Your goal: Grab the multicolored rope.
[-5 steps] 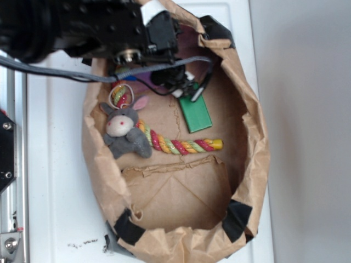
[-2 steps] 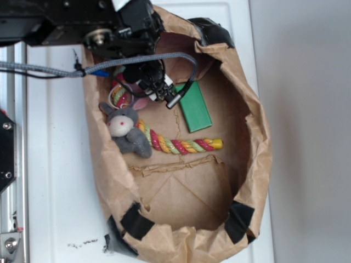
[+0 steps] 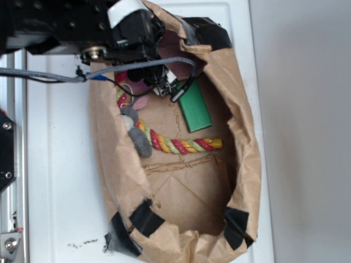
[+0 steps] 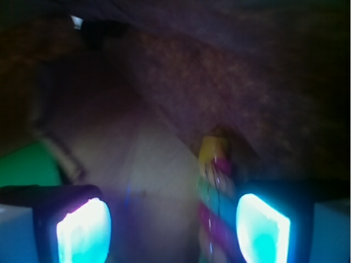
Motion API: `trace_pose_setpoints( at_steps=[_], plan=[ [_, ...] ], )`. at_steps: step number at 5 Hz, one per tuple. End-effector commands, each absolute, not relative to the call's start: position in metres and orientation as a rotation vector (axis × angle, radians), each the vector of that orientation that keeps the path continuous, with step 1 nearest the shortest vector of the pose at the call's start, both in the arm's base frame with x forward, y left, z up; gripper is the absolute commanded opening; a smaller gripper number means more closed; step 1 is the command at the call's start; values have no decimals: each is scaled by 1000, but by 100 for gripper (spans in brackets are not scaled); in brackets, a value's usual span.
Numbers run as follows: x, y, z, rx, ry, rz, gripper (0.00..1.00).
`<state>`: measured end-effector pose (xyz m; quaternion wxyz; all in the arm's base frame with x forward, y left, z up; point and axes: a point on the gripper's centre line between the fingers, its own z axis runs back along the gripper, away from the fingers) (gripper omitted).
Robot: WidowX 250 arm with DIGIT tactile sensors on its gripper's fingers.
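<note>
Wrist view, gripper [image 4: 173,224] fingers spread wide, multicolored rope [image 4: 214,203] between them nearer the right pad, exterior view, rope [image 3: 178,144] on paper bag [image 3: 247,137] floor beside grey donkey [image 3: 137,134], green block [image 3: 196,108] nearby.

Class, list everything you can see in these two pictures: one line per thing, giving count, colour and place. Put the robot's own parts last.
Bag: one, brown paper with black tape patches, lying open on the white surface.
Rope: one, red, yellow and light green, curving across the bag floor, yellow tip to the right; in the wrist view it lies just inside the right finger.
Donkey: one, grey plush, at the bag's left wall, lying over the rope, partly hidden by the paper.
Block: one, green, flat, on the bag floor above the rope.
Surface: one, white, under the bag.
Cable: one, grey braided, running across the arm.
Arm: one, black, top left.
Gripper: one, jaws open inside the bag's upper end.
</note>
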<state>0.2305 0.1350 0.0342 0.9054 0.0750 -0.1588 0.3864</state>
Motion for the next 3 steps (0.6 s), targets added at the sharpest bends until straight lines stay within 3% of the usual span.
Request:
trace_pose_setpoints(
  at_steps=[1, 3],
  plan=[
    [216, 163, 23, 122, -325, 903, 100],
    [227, 151, 37, 107, -264, 898, 100]
  ],
)
